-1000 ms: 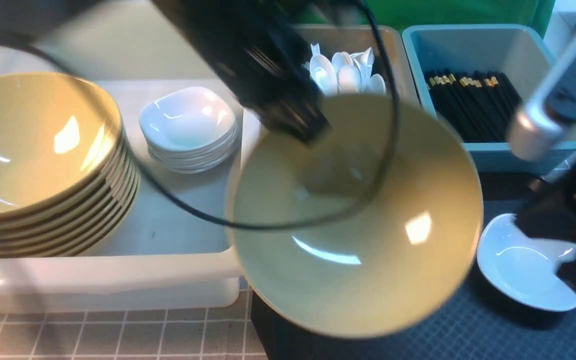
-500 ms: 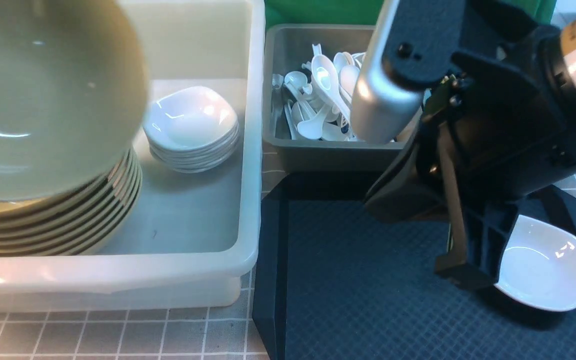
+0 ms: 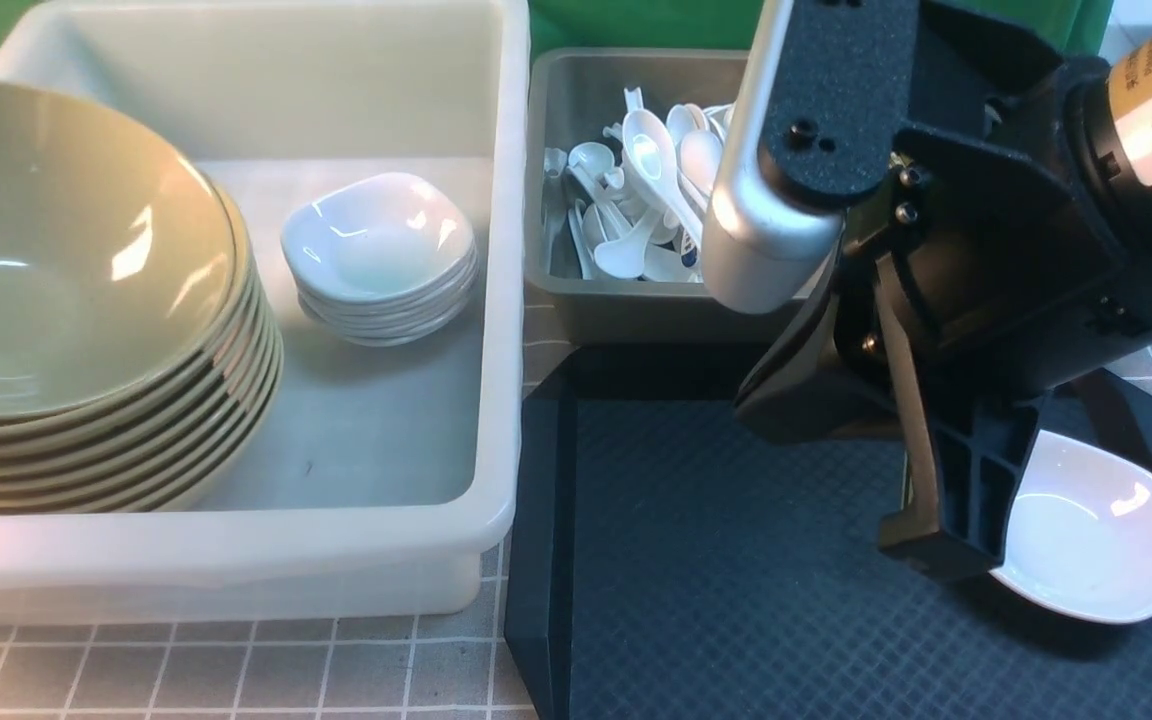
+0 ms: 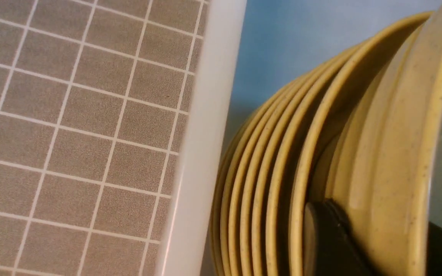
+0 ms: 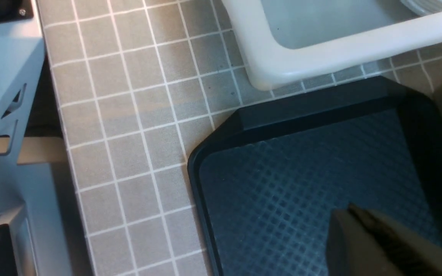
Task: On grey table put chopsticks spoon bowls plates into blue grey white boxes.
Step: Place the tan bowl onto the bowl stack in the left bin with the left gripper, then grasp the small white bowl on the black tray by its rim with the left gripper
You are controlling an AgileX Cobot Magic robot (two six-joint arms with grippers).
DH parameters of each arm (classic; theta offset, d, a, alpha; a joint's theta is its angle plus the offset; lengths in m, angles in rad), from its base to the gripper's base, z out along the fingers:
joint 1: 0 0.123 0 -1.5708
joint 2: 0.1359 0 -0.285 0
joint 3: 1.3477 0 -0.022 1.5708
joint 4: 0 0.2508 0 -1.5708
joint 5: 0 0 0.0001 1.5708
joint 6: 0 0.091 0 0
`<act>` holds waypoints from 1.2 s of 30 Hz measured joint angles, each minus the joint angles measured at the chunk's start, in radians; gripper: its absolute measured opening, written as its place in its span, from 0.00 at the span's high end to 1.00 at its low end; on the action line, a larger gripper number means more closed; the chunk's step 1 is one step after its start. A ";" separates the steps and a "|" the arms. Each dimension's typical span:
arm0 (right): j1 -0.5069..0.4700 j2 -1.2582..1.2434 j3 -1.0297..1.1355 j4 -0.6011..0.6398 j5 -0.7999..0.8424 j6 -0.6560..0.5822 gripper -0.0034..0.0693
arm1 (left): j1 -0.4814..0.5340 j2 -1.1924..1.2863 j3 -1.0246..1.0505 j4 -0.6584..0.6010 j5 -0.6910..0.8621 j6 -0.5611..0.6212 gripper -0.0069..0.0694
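Grey tiled table [image 3: 236,670], green backdrop behind. White box [image 3: 506,200] fills the left side. Black tray [image 3: 716,560] sits just beside it on the right. The right arm [image 3: 986,250] bulks over the tray and hides whatever lies behind it.

Grey box [image 3: 576,100] behind the tray, holding white spoons [image 3: 646,160]. In the white box: a stack of yellow-green bowls [image 3: 236,400], with the top bowl [image 3: 66,260] tilted on it, not yet seated. Beside the stack is a pile of small white plates [image 3: 381,250].

One small white dish [image 3: 1096,530] lies on the tray's right end.

Left gripper [image 4: 382,249]: dark fingers [image 4: 324,237] on either side of the top bowl's rim, starting to open.

Right gripper [image 3: 946,550]: high over the tray. It is shut and clear of the dish.

Step in hand, as I judge it: the bowl is being set down and released. The next move calls for the left fingers to spread and lift off the rim without tipping the stack. Then the dish needs a rim pinch and a carry over the box wall to the plate pile.
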State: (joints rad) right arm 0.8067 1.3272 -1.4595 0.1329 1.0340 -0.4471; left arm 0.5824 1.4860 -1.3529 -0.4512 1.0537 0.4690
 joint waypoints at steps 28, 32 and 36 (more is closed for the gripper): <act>-0.126 -0.030 0.004 -0.194 0.117 0.241 0.95 | -0.876 -0.134 -0.216 0.103 0.094 0.015 0.86; -0.220 -0.120 0.053 -0.208 0.128 0.301 0.95 | -1.098 0.021 -0.216 0.157 0.036 0.003 0.91; -0.332 -0.308 0.183 -0.212 0.131 0.334 0.95 | -1.264 0.179 -0.223 0.164 -0.027 -0.008 0.92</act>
State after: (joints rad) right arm 0.4749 1.0192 -1.2770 -0.0788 1.1655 -0.1129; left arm -0.6817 1.6653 -1.5759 -0.2871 1.0267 0.4606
